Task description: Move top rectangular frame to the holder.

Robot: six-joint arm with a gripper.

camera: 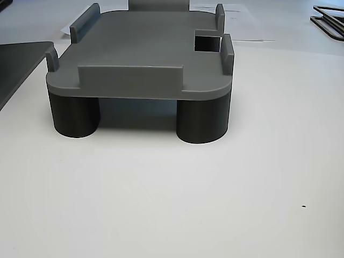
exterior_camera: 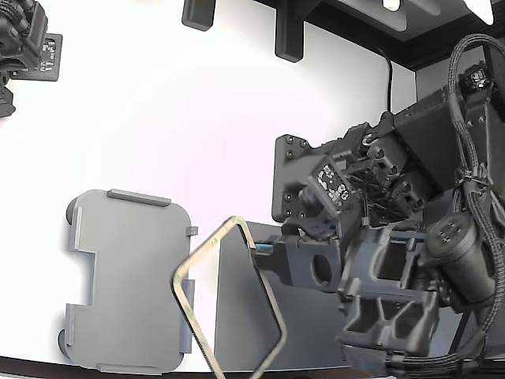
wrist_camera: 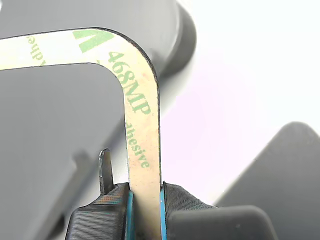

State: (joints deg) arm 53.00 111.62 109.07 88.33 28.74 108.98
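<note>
The top rectangular frame [exterior_camera: 206,249] is a thin tan ring held tilted in the air, its far corner over the gap between the holder and a dark grey mat [exterior_camera: 237,312]. My gripper [exterior_camera: 259,249] reaches in from the exterior view's right and is shut on one side of the ring. In the wrist view the blue-lined fingers [wrist_camera: 120,212] clamp the frame's strip [wrist_camera: 142,125], which bears green "468MP adhesive" print. The holder [exterior_camera: 126,276] is a light grey plate with edge tabs at the exterior view's left. It stands on dark round legs and its top [camera: 145,48] is bare.
The dark mat's edge [camera: 16,62] lies beside the holder. Black open frames [camera: 329,19] lie at the far right of the other view. Another black arm [exterior_camera: 24,39] sits at the exterior view's top left. Dark fixtures [exterior_camera: 288,35] line the table's far edge.
</note>
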